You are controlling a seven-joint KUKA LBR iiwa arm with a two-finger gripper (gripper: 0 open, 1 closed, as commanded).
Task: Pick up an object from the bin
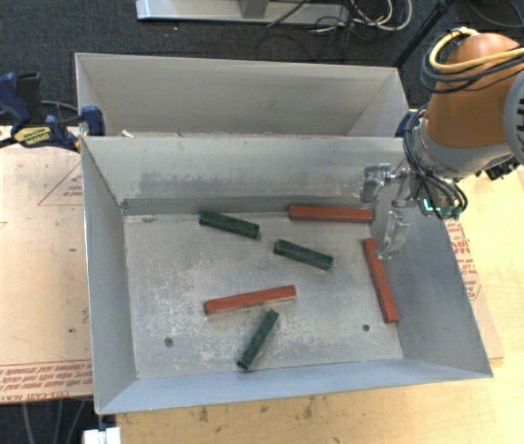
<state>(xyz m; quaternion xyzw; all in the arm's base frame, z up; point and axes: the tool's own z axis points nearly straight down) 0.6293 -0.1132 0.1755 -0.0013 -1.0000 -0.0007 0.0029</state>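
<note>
Red flat rectangular bar (380, 280), maybe plastic, lies just below the claw (388, 229), along the grey metal bin (243, 169) wall. Claw's state: cannot tell. Approach step, I judge; next calls for lowering astride its upper end.

The grey sheet-metal bin (105, 248) is showing a dull, matt finish, its floor looking scuffed and pale-dusted. The 3 red-brown rectangular bars (250, 300) (330, 214) (380, 280) and 3 dark green bars (229, 225) (303, 254) (257, 339) are looking smooth and matt. The arm's orange cover (470, 109) is gleaming glossily.
</note>
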